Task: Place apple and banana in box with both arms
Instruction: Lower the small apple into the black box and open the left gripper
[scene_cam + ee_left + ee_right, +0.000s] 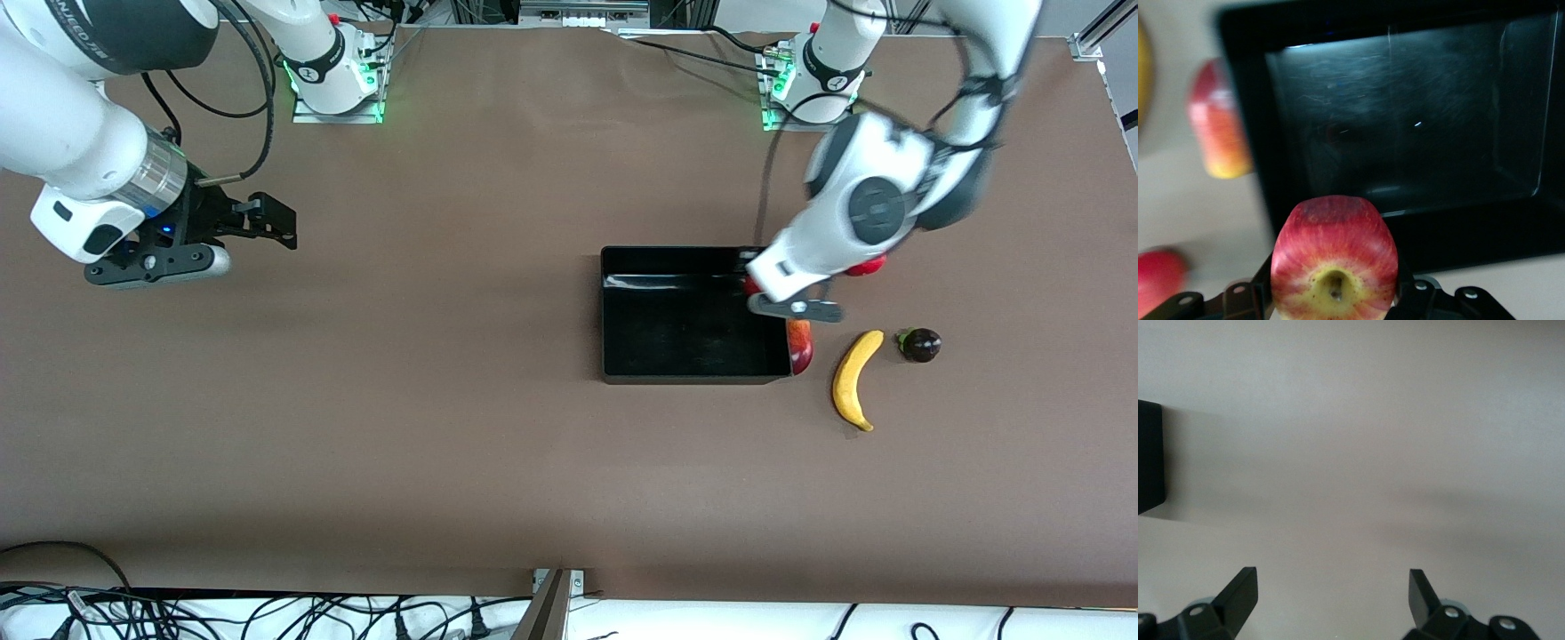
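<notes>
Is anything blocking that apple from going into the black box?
Nothing visible is. The left end effector holds the apple at the rim of the box, toward the left arm's end, and the box's inside looks bare. The mango lies outside against its wall.

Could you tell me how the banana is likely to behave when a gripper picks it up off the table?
The banana lies flat beside the box, curved, so it would probably pivot or spin if nudged near one tip. Its smooth peel looks somewhat slippery, so a grip near the middle seems safest. It is likely soft, so hard squeezing could bruise it.
</notes>
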Controlling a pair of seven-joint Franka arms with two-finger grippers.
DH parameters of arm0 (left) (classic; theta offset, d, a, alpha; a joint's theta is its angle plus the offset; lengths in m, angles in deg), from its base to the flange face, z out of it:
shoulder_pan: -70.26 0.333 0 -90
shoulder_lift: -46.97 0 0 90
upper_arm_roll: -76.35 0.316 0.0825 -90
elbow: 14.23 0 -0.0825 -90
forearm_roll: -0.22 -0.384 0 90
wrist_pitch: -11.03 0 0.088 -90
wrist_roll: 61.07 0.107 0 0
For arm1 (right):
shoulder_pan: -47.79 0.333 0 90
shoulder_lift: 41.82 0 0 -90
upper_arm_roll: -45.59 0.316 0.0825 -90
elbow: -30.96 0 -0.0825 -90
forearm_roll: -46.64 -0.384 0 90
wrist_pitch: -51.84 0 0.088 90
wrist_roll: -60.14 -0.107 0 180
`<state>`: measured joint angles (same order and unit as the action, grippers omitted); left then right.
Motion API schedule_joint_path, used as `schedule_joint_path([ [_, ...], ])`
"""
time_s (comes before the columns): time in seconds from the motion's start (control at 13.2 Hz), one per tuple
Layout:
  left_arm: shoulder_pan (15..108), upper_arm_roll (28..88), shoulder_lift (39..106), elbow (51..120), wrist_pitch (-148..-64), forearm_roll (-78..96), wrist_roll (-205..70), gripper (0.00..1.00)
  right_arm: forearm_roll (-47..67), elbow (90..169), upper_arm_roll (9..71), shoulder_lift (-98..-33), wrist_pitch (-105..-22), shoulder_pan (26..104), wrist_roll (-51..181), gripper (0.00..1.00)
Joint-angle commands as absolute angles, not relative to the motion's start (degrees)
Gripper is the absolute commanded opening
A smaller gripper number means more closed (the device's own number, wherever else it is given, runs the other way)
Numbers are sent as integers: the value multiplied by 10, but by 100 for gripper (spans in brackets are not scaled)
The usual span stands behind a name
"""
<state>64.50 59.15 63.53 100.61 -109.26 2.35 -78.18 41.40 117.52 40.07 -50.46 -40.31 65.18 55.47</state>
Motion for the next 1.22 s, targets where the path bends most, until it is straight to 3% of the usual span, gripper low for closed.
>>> schedule_joint_path([
  [0.0,634,596,668,1048,-1183,0,-823,7,421,1186,492,-477,-396,539,553,100],
  [0.15,634,596,675,1084,-1234,-15,-823,10,423,1215,502,-440,-386,516,557,100],
  [0.3,634,596,697,1085,-1245,-16,-823,21,449,1265,502,-396,-395,516,555,100],
  [0.38,633,594,710,1092,-1262,-16,-824,38,451,1279,502,-388,-405,516,555,100],
  [0.46,634,596,711,1093,-1267,-16,-823,83,451,1282,502,-387,-408,516,555,100],
  [0.53,634,596,707,1092,-1261,-16,-822,100,451,1280,502,-389,-411,516,555,100],
  [0.68,643,598,675,1059,-1196,-16,-819,100,451,1275,502,-398,-427,518,559,100],
  [0.91,683,608,674,887,-967,-49,-762,100,469,1272,502,-403,-433,521,556,100],
  [1.14,756,609,710,849,-980,-121,-624,100,473,1257,500,-407,-429,520,559,100],
])
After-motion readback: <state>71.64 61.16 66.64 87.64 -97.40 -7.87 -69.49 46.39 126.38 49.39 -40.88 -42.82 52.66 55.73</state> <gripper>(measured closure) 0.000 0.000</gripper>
